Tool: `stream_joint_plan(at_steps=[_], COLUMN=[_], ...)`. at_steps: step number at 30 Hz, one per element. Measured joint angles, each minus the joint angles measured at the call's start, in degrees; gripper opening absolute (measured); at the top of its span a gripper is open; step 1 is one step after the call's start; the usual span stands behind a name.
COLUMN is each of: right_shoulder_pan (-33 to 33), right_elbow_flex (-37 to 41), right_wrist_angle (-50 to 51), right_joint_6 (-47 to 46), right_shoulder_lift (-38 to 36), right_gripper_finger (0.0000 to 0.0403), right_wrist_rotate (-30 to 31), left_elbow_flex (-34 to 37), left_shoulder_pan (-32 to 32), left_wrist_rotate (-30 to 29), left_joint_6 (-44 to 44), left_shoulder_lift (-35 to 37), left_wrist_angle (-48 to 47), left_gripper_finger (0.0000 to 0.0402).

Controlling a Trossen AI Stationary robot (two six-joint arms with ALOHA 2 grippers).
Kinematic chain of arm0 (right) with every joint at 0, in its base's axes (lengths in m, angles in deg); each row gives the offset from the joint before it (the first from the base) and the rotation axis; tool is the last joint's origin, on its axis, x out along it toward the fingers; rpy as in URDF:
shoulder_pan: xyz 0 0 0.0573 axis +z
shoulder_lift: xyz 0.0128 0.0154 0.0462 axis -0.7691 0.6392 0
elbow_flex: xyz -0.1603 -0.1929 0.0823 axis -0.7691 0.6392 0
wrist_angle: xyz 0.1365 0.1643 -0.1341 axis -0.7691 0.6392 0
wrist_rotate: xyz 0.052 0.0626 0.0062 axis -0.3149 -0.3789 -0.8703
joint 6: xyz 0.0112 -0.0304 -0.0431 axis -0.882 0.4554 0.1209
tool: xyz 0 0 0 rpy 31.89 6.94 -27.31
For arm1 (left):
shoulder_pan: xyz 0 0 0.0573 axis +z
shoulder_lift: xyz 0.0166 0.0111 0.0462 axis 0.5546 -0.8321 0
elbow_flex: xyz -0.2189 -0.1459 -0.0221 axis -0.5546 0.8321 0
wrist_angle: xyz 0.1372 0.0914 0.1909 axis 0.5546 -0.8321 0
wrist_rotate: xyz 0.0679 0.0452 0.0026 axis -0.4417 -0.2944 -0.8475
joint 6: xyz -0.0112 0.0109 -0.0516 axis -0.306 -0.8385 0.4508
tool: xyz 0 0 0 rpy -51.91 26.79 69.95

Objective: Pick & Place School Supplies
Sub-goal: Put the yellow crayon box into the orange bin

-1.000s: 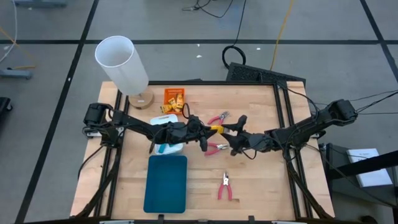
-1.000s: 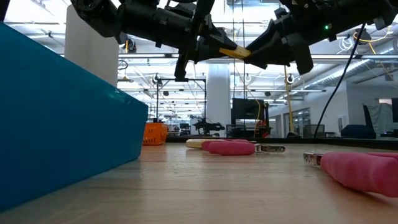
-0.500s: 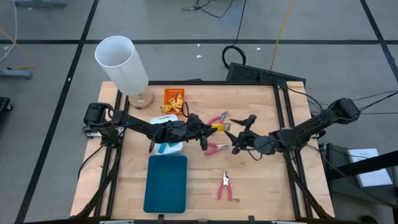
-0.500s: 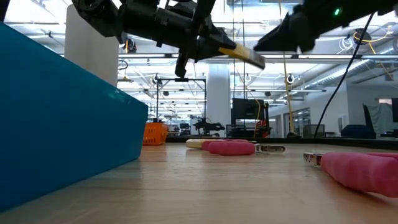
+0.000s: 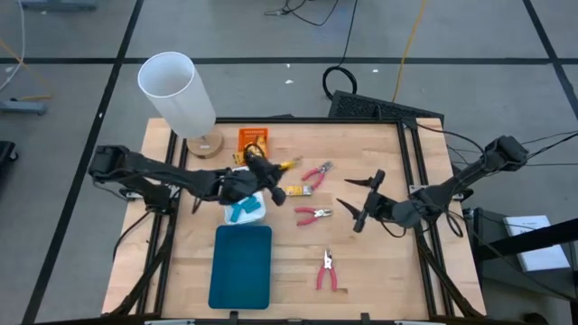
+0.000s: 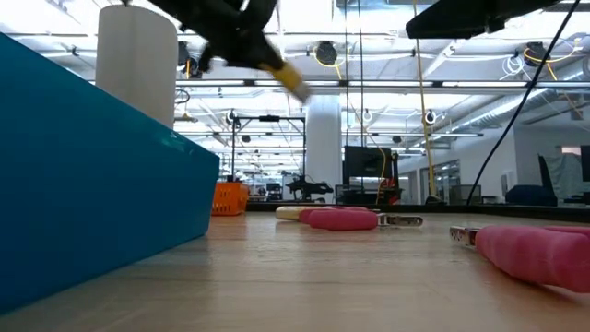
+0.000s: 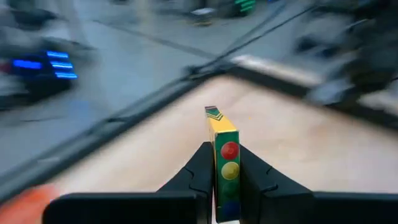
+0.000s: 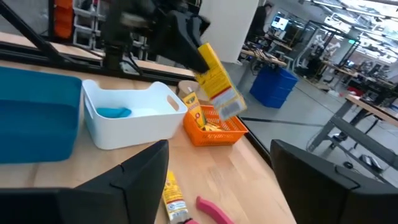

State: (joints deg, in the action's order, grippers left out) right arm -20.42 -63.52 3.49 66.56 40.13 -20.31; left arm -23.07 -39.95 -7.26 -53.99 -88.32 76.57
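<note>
My left gripper is shut on a yellow-orange packet, in the air just right of the orange tray. That tray holds more packets. In the low view the packet slants down from the gripper. My right gripper hangs open over the table's right half and touches nothing. Another packet lies flat on the table. Three red-handled tools lie on the wood. Light-blue pieces rest in the white tray. My left gripper pinches the packet between its two fingers, one on each side of its near end. The packet runs on along the fingers, and its free end sticks out past the tips. It is lifted clear and tilted, free end lowest.
A tall white cylinder stands at the far left corner. A teal tray lies near the near edge, left of centre. Bare wood shows between the tools and along the right side, under the right arm.
A second ago both grippers were on the packet. The right gripper opened, let go and drew back toward the table's right edge. The left gripper kept the packet and carried it toward the left and far side, near the orange tray, with its free end tipping downward.
</note>
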Motion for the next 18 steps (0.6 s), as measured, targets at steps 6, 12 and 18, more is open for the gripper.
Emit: stream_joint_plan(at_steps=[6, 12, 18], right_shoulder_pan=[0.3, 0.3, -0.3], right_elbow_flex=[0.0, 0.0, 0.0], right_wrist_angle=[1.1, 1.2, 1.2], right_joint_6=[-0.2, -1.2, -2.1], right_shoulder_lift=[0.0, 0.0, 0.1], right_gripper_finger=[0.0266, 0.0265, 0.0265], right_wrist_rotate=[-0.1, -0.1, -2.9], left_elbow_flex=[0.0, 0.0, 0.1], left_shoulder_pan=[-0.2, 3.4, 8.9], left_wrist_rotate=[-18.5, -19.4, -16.2], left_joint_6=[6.0, 14.8, 16.7], left_shoulder_lift=[3.8, 3.0, 1.8], left_wrist_angle=[-23.2, -37.4, -40.5], left_gripper_finger=[0.0039, 0.0032, 0.0038])
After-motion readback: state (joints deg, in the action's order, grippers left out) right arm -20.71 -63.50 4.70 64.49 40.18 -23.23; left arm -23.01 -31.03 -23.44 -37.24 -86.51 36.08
